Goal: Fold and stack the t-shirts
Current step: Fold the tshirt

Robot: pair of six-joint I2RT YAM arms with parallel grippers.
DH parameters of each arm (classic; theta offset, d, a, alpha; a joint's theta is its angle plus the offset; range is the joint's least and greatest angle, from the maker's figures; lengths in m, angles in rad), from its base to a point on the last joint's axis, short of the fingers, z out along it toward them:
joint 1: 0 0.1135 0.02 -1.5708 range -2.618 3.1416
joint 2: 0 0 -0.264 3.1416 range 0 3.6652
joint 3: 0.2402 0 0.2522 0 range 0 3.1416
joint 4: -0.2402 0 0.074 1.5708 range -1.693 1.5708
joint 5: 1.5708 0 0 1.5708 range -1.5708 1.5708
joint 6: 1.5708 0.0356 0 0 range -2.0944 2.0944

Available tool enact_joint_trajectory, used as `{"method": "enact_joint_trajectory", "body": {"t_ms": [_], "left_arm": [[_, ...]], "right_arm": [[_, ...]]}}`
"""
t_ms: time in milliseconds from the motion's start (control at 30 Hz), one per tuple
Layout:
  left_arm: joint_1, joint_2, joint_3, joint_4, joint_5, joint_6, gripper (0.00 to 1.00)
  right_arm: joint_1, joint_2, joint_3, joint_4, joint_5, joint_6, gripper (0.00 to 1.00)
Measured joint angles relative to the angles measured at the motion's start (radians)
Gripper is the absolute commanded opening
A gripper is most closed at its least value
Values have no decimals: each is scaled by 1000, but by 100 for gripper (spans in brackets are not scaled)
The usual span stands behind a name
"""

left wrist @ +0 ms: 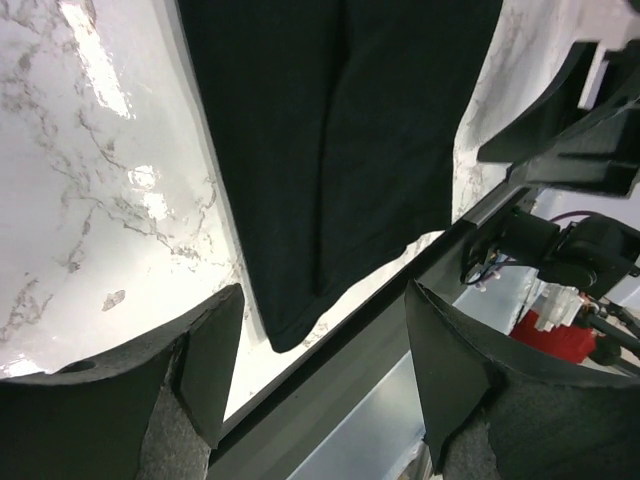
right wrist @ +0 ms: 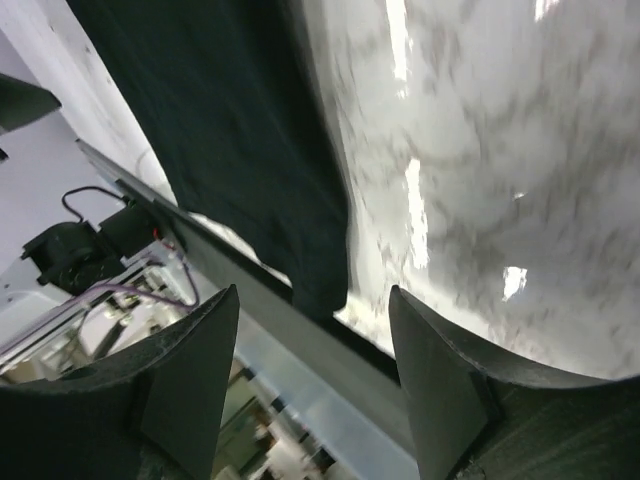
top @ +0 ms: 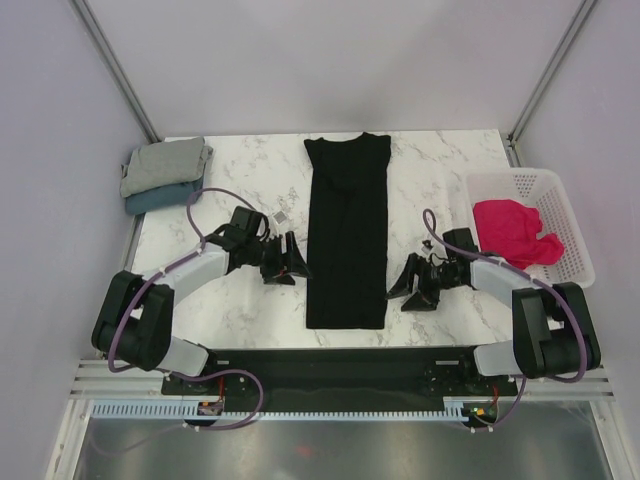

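Observation:
A black t-shirt lies flat on the marble table, folded into a long narrow strip running from far to near. It also shows in the left wrist view and in the right wrist view. My left gripper is open and empty just left of the strip. My right gripper is open and empty just right of it. A grey t-shirt lies folded on a dusty blue one at the far left. A pink-red t-shirt lies crumpled in the basket.
A white mesh basket stands at the right edge of the table. The table's near edge and a dark rail lie just below the shirt's hem.

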State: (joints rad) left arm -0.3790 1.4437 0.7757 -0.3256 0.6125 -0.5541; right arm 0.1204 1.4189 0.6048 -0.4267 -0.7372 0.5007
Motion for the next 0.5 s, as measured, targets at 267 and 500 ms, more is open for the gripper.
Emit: {"method": "enact_joint_trajectory", "body": {"t_ms": [267,500], "left_arm": [[3,18,-67,68,34,-70,66],[3,109,-109,85,62,-113,62]], "right_arm": [[53,-56,-89,-79,-50,97,65],[65,76,-6,-58,-24,105,64]]}}
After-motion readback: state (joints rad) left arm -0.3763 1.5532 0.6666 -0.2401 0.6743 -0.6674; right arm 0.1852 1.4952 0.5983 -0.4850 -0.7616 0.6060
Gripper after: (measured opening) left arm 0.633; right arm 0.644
